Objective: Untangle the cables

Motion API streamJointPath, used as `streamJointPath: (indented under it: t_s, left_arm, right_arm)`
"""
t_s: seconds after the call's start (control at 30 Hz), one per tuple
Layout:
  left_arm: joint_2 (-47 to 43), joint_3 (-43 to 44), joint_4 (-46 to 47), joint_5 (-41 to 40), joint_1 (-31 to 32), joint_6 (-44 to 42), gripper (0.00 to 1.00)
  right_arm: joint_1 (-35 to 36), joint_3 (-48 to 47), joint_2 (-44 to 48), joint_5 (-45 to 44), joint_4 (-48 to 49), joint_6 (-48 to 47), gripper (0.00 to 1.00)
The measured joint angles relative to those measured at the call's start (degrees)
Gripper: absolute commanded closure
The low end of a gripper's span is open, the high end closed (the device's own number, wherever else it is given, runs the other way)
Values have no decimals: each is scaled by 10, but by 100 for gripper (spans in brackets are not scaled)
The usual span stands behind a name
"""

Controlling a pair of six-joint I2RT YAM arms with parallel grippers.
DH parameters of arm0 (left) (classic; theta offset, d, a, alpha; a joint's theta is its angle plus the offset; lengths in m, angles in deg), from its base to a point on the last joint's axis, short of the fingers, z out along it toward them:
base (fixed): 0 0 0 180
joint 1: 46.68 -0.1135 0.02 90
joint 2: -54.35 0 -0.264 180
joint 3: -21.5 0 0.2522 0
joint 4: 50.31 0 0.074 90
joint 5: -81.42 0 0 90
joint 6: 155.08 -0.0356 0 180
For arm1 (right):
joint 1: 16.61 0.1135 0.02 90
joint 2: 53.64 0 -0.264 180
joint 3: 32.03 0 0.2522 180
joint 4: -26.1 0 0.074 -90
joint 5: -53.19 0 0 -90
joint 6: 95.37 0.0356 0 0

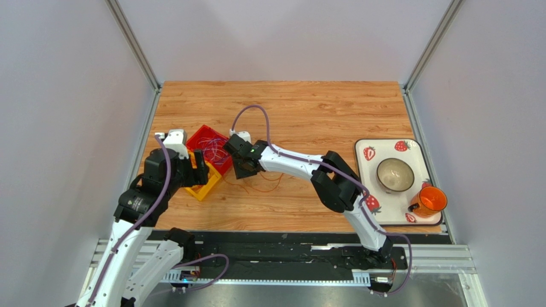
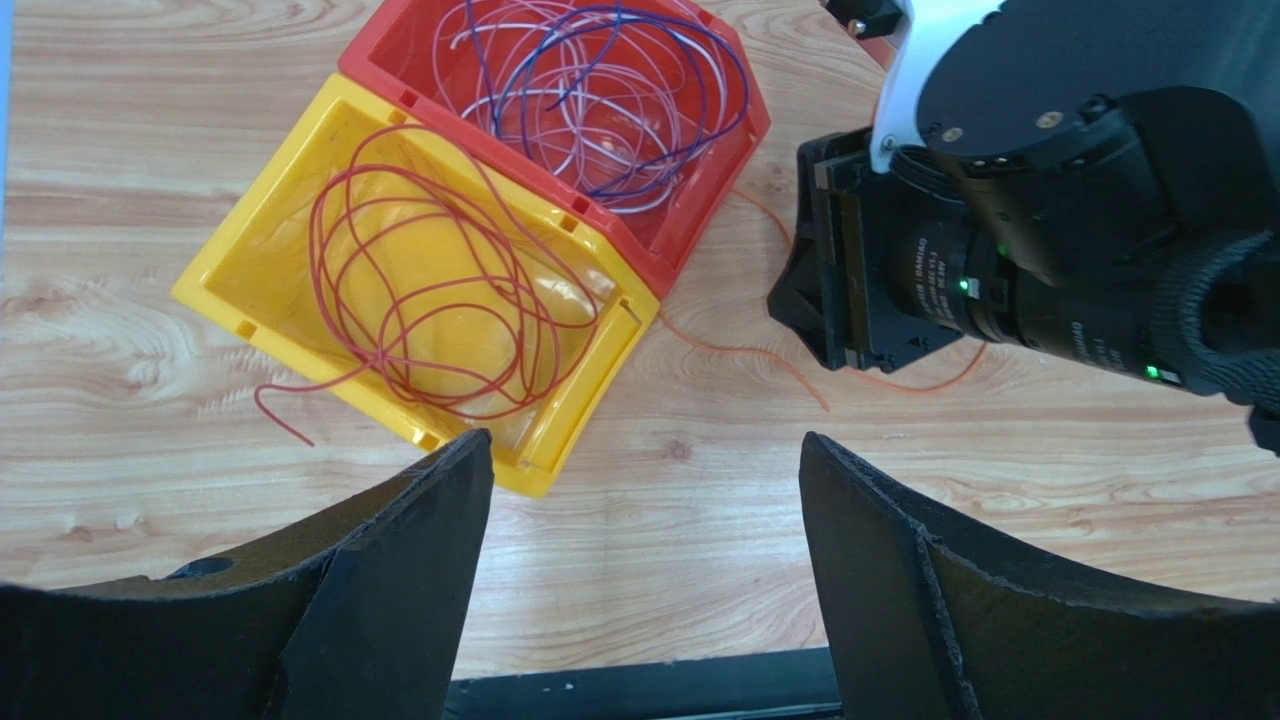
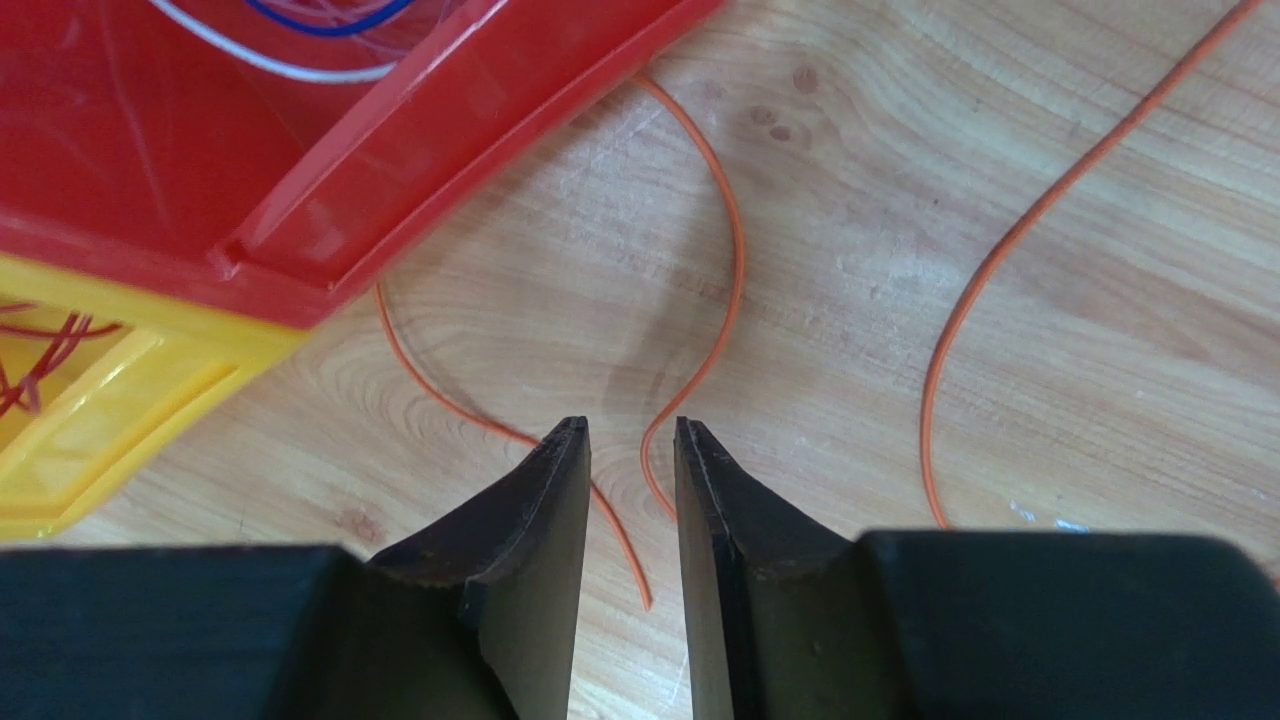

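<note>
The cables lie in three lots. Dark red wire loops (image 2: 436, 285) fill the yellow bin (image 2: 256, 225). Purple and white loops (image 2: 601, 90) sit in the red bin (image 2: 706, 210) joined to it. Loose orange wire (image 3: 733, 255) curls on the wood beside the red bin (image 3: 451, 120), with another strand (image 3: 1022, 225) to its right. My right gripper (image 3: 631, 435) hovers low over the orange wire, jaws narrowly apart, one wire end and a bend of wire lying on the table in the gap. My left gripper (image 2: 646, 465) stands wide open and empty, near the yellow bin's corner.
The right arm's wrist (image 2: 1037, 225) is close to the red bin's right side. A strawberry-print tray (image 1: 384, 144) at the right edge carries a bowl (image 1: 395, 174) and an orange cup (image 1: 430, 199). Grey walls enclose the table.
</note>
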Motion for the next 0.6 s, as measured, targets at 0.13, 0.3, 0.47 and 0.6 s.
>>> streamJointPath:
  t_s: [0.13, 0.3, 0.47, 0.6]
  left_arm:
    - [0, 0, 0, 0, 0, 0, 18]
    - [2, 0, 0, 0, 0, 0, 18]
    - [2, 0, 0, 2, 0, 0, 18]
    - [2, 0, 0, 2, 0, 0, 18]
  right_arm:
    - [0, -30, -24, -15, -20, 6, 68]
    - [0, -52, -40, -33, -45, 12, 68]
    - [1, -52, -42, -46, -61, 15, 71]
    - [1, -52, -45, -50, -61, 17, 86]
